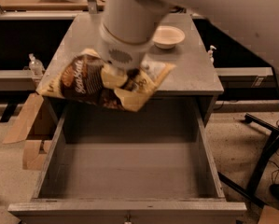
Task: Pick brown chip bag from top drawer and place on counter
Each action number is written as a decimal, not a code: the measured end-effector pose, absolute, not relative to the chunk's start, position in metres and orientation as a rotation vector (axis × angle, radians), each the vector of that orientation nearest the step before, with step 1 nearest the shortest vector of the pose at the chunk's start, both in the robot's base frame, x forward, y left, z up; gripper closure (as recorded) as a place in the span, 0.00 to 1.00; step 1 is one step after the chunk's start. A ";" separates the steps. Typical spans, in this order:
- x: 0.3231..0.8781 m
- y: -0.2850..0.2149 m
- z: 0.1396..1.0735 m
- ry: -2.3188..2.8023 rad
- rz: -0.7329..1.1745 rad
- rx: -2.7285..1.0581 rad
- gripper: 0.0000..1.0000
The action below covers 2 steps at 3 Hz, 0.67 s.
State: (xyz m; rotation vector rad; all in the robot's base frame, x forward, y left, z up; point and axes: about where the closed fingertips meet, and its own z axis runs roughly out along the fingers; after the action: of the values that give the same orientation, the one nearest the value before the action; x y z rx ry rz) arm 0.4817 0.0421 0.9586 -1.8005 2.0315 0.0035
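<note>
The brown chip bag (90,84) hangs in the air, crinkled, dark brown centre and tan-yellow edges, over the front edge of the counter (195,69). My gripper (122,80) is shut on the bag's middle, below my large white arm that fills the top of the view. The top drawer (129,171) is pulled fully open below and in front of the bag, and nothing lies in it. A small knob shows on its front at the bottom edge.
A small cream bowl (169,35) sits on the counter's far right part. A cardboard piece (23,120) leans left of the cabinet. A bottle (35,65) stands at left. Dark chair legs (265,153) are at right. A wooden workbench runs behind.
</note>
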 end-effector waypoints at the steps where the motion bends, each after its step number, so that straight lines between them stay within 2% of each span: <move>1: 0.547 0.068 1.011 1.973 -0.171 -1.811 1.00; 2: 0.606 0.082 1.033 1.902 -0.251 -1.809 1.00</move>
State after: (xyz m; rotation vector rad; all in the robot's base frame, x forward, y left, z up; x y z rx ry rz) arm 0.6061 0.0818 1.0328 -1.8086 1.9025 -0.2507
